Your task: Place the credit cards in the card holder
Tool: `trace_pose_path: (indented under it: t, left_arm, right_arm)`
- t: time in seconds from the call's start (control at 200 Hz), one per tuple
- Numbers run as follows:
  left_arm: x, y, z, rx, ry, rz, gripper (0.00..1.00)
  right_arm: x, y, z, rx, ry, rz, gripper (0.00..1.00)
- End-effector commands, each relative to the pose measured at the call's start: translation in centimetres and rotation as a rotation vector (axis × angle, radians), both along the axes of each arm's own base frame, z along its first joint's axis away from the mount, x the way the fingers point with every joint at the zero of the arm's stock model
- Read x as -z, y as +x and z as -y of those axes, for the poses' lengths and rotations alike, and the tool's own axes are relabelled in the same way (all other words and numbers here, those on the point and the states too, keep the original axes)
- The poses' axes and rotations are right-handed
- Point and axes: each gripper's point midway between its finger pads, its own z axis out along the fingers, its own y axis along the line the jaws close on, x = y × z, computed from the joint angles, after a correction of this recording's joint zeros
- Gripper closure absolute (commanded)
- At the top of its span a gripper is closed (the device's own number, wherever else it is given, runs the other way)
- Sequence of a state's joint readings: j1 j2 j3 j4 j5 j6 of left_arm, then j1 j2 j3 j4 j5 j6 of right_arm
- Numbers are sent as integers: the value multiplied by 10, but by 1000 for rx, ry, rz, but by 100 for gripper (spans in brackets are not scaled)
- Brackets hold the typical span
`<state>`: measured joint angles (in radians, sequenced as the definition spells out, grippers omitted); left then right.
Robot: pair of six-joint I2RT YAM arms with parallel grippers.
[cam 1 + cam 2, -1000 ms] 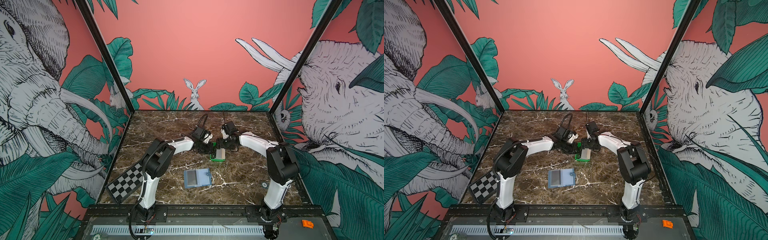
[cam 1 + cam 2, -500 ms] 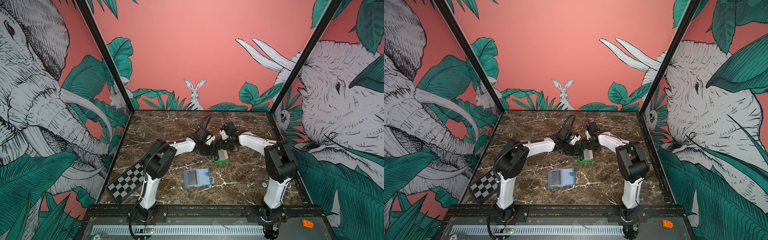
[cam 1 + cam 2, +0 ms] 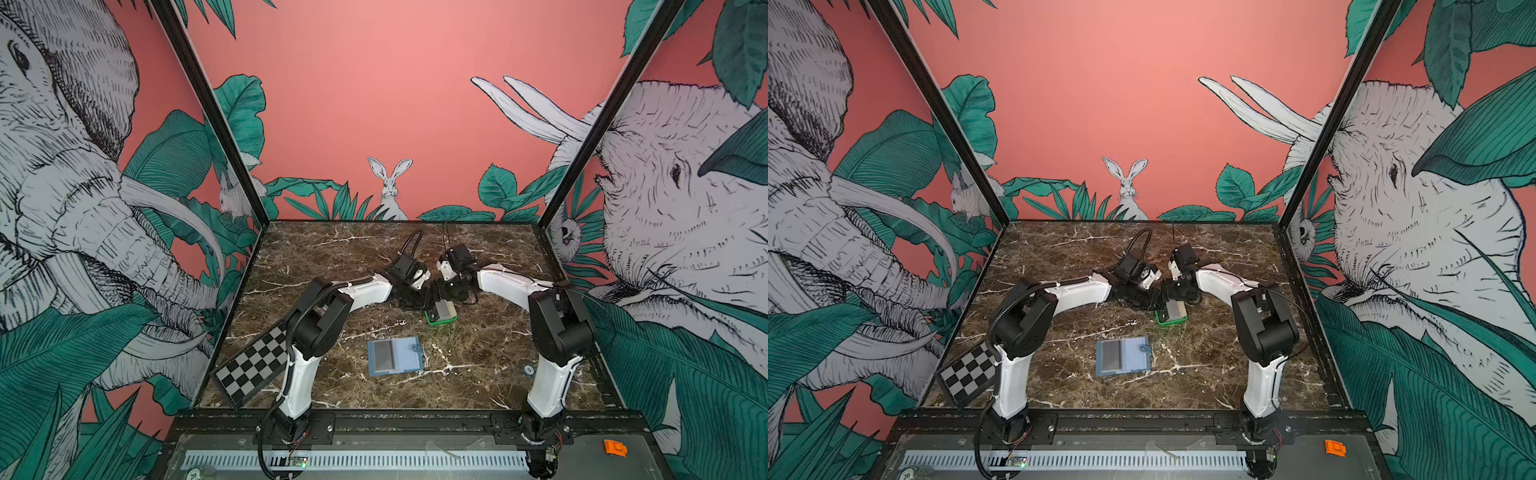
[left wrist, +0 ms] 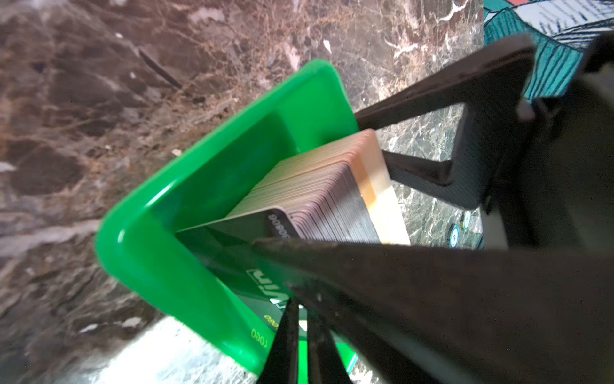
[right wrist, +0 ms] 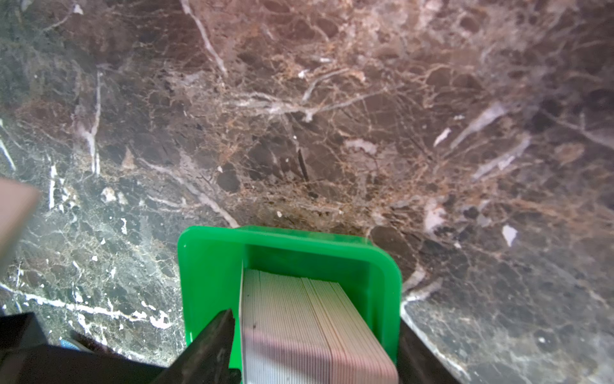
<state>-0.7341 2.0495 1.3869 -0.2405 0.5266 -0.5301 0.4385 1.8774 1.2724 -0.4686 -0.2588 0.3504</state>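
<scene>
While both elbows [image 3: 320,320] have edged inward since a second ago, one green tray [image 4: 149,259] holds one stack of credit cards [image 5: 299,332]. Left gripper [image 3: 428,297] is at the front black card [image 4: 246,232]. Right gripper [image 5: 315,316], spread, straddles the stack. One card holder [image 3: 395,357] lies open nearby.

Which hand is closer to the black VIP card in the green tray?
Left. The left hand, closed, has its fingertips at the black VIP card; the right hand, open, is at the card stack's opposite, beige end.
</scene>
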Motion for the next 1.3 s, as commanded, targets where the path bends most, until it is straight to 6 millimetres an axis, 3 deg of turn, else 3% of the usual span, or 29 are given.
trace_pose_path:
  t: [0.0, 0.885, 1.295]
  left_arm:
    - [-1, 0, -7, -13, 37, 14, 91]
    - [15, -11, -1, -9, 31, -35, 94]
    - [18, -15, 2, 2, 31, -44, 94]
  right_arm:
    - [-1, -1, 8, 26, -44, 6, 31]
    - [-23, 13, 36, 75, -154, 84, 31]
    - [-59, 10, 31, 116, -70, 126, 31]
